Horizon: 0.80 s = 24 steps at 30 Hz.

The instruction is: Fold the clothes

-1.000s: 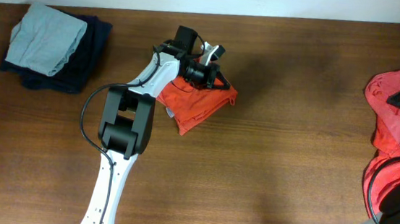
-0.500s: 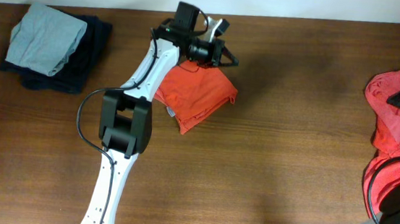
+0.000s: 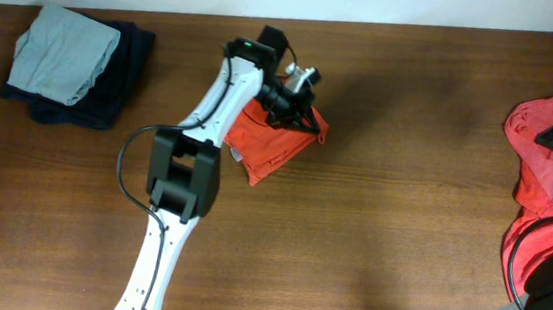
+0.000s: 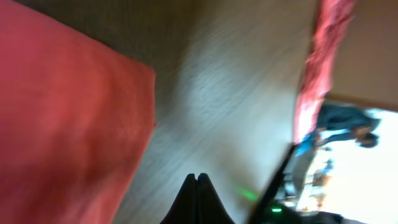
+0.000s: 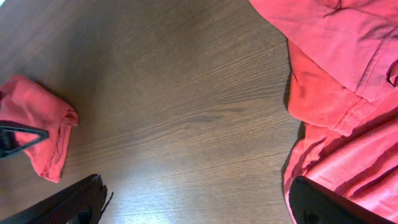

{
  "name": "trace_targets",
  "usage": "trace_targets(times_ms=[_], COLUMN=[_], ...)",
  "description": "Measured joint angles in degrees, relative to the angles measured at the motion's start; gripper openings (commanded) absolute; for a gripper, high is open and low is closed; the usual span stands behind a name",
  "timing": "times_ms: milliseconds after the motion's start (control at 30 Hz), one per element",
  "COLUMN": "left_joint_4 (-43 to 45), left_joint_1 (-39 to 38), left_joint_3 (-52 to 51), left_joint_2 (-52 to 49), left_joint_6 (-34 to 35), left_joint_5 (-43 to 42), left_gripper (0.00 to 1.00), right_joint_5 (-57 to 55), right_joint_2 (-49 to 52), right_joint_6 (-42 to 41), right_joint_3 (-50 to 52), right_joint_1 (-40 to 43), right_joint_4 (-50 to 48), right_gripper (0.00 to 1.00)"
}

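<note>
From overhead, the left gripper (image 3: 305, 114) is seen above the folded orange-red T-shirt (image 3: 269, 146) on the tabletop (image 3: 400, 236). In the left wrist view its jaws are pressed together and empty. In the right wrist view the jaws of the right gripper (image 5: 196, 202) are spread wide, nothing held, beside the unfolded T-shirts (image 5: 348, 93).

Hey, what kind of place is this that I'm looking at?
Probably a robotics lab or test bench set up for laundry folding, rather than a home: a wooden table, a white-and-black robot arm reaching over it, one folded orange-red T-shirt and a heap of unfolded ones.
</note>
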State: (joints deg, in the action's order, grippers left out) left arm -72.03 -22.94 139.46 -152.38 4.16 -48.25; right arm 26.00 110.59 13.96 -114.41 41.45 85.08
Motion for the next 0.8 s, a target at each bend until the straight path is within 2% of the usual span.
trace_targets(times_ms=[233, 600, 800], left_joint_4=[7.69, 9.68, 8.55], left_joint_1=[-2.27, -1.36, -0.2], left_joint_3=[-8.5, -12.83, -7.89], left_joint_2=[0.0, 0.87, 0.83], left_joint_6=[-2.89, -4.42, -2.08], left_joint_5=[5.27, -1.01, -7.41], left_gripper=[0.01, 0.0, 0.01], right_joint_5=[-0.02, -0.02, -0.02], right_joint_2=[0.0, 0.0, 0.0], right_joint_6=[-0.02, 0.0, -0.02], right_joint_3=[0.0, 0.0, 0.0], right_joint_1=[0.0, 0.0, 0.0], right_joint_4=[0.0, 0.0, 0.0], right_gripper=[0.99, 0.99, 0.99])
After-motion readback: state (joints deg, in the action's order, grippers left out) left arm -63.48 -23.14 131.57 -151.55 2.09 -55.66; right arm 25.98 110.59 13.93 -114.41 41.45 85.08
